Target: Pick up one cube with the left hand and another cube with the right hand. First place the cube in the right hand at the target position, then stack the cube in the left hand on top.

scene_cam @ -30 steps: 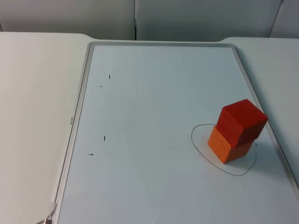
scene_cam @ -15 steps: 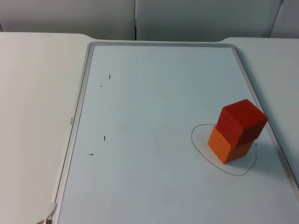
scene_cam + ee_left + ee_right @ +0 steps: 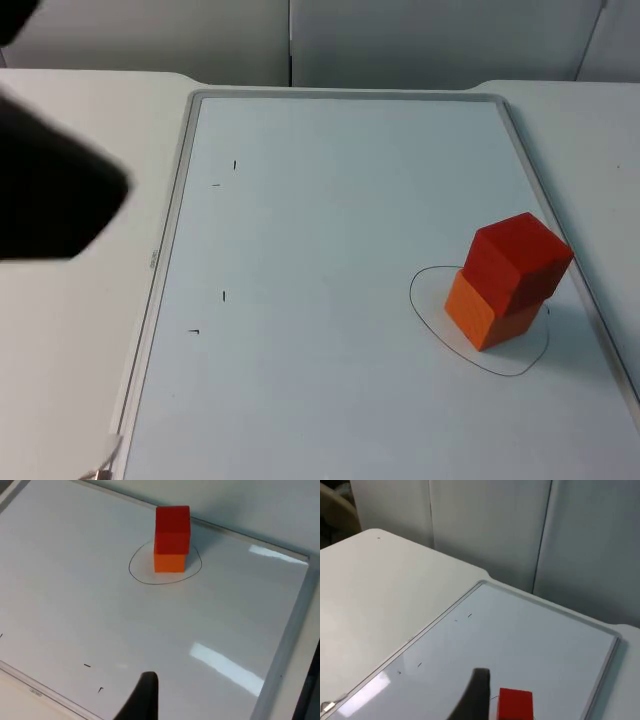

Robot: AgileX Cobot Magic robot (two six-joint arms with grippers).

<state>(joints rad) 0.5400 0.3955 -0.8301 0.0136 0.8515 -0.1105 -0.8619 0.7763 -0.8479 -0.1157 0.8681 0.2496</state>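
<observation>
Right of frame centre, red cube [image 3: 520, 257] sat on orange cube [image 3: 485, 312] inside drawn ring, both claws well away, finger state unclear.

Two cubes stacked: top cube [image 3: 520, 258] on bottom cube [image 3: 488, 312], slightly offset. Stack inside drawn outline [image 3: 425, 312], right middle part of board [image 3: 330, 200]. Board lies on surface [image 3: 70, 350], far edge toward wall [image 3: 400, 40]. Small marks [image 3: 224, 296] on board's left side.
</observation>
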